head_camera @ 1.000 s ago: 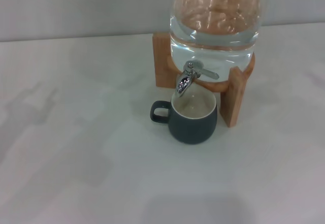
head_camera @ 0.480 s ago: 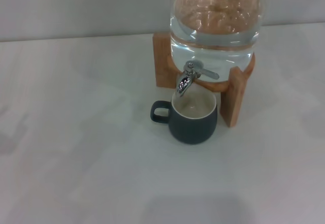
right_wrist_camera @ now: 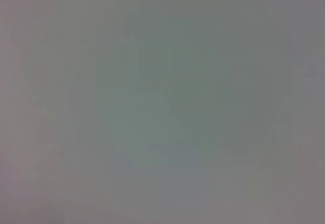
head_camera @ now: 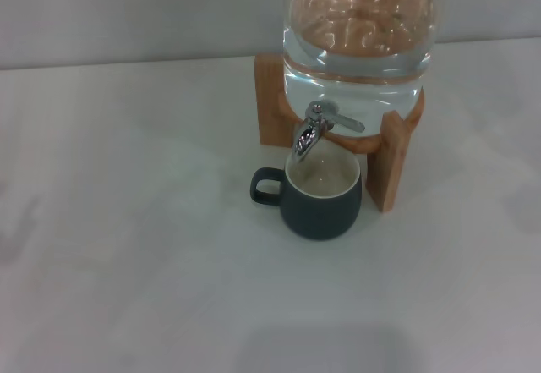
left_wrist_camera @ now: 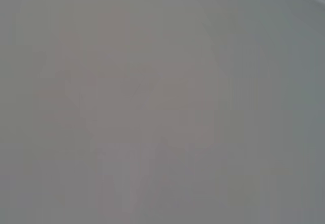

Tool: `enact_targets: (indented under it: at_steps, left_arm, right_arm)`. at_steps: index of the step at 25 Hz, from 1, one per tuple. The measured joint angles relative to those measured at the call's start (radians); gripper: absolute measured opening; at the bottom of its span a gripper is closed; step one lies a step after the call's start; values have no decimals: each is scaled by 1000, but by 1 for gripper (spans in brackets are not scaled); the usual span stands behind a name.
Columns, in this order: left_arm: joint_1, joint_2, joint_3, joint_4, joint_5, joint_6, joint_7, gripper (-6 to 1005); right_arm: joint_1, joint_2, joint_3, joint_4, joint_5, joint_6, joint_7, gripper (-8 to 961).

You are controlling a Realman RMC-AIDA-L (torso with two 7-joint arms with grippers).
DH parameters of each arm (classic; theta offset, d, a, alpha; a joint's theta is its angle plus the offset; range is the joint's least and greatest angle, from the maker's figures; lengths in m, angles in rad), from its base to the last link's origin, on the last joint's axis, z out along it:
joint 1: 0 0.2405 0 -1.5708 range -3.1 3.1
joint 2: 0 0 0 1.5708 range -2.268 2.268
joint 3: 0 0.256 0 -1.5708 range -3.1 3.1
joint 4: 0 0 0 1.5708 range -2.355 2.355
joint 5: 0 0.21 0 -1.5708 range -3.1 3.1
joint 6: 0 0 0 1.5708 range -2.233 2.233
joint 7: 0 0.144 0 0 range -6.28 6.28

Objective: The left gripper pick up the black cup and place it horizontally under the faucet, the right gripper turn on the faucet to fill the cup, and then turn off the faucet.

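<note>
In the head view the black cup (head_camera: pixel 322 202) stands upright on the white table, right below the chrome faucet (head_camera: pixel 311 129). Its loop handle points left and its cream inside shows at the top. The faucet's lever sticks out to the right from the clear glass water jar (head_camera: pixel 362 26). Neither gripper shows in any view. Both wrist views hold only a plain grey surface.
The jar rests on a wooden stand (head_camera: pixel 389 166) with legs behind and to the right of the cup. The white table (head_camera: pixel 127 221) spreads to the left and front. A pale wall runs along the back.
A faint shadow on the table at the left has slid further left and nearly out of the picture. The cup and faucet have not moved.
</note>
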Motion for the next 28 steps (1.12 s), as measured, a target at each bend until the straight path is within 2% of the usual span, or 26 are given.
enact_targets:
  at_steps: [3, 6, 14, 28]
  left_arm:
    - [-1, 4, 0, 27, 13, 35, -140, 540]
    - [4, 3, 0, 71, 43, 53, -205, 541]
    - [25, 0, -2, 93, 45, 49, -202, 541]
    - [19, 3, 0, 93, 41, 44, -201, 542]
  right_arm:
    - [-4, 3, -2, 0, 0, 0, 0, 843]
    - [-6, 5, 0, -1, 0, 3, 0, 843]
    - [-7, 9, -6, -1, -1, 0, -1, 842]
    - [-23, 23, 2, 2, -1, -1, -13, 842]
